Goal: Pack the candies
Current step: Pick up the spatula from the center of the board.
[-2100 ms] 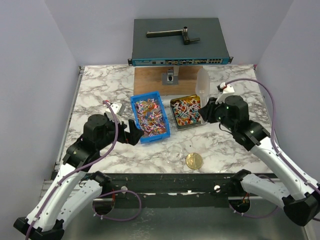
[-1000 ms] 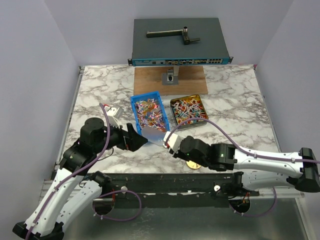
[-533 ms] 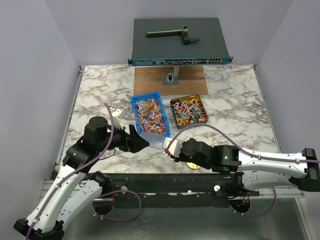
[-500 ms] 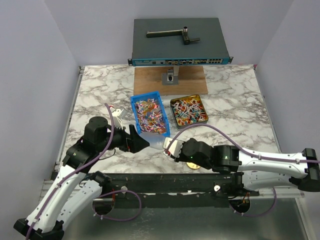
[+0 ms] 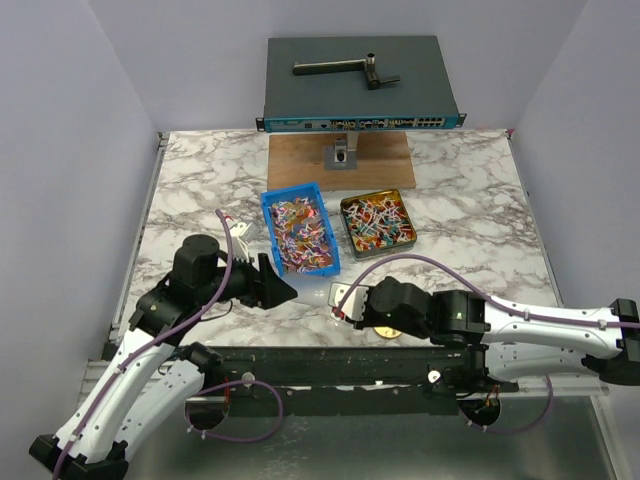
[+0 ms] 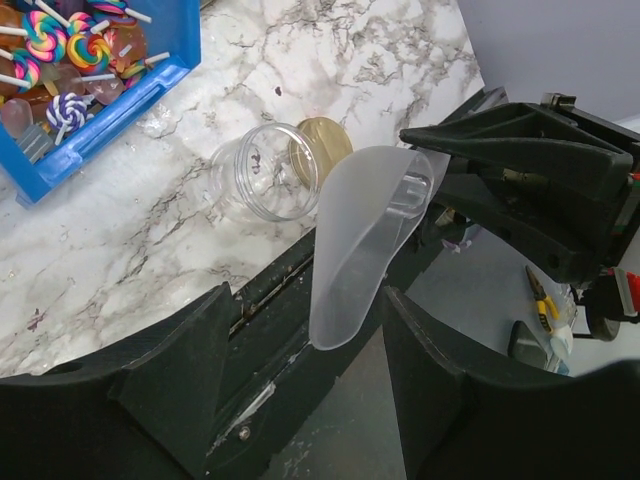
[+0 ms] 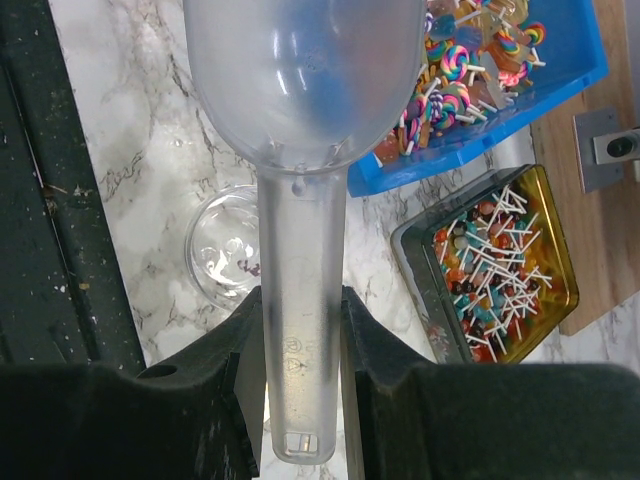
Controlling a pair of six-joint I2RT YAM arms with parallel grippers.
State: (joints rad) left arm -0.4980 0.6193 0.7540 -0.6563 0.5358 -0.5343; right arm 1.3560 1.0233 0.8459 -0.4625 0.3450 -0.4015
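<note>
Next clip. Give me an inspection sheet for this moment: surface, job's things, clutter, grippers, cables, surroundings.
Surface: marble-patterned table.
Job's things: candies in blue bin and gold tin; clear jar upright, looks nearly empty; gold lid beside it.
Clutter: nothing seen.
Grippers: right gripper shut on the handle of the empty clear scoop; left gripper open, scoop bowl between its fingers.
Cables: purple cables loop over both arms.
Surroundings: wooden board, network switch behind.
</note>
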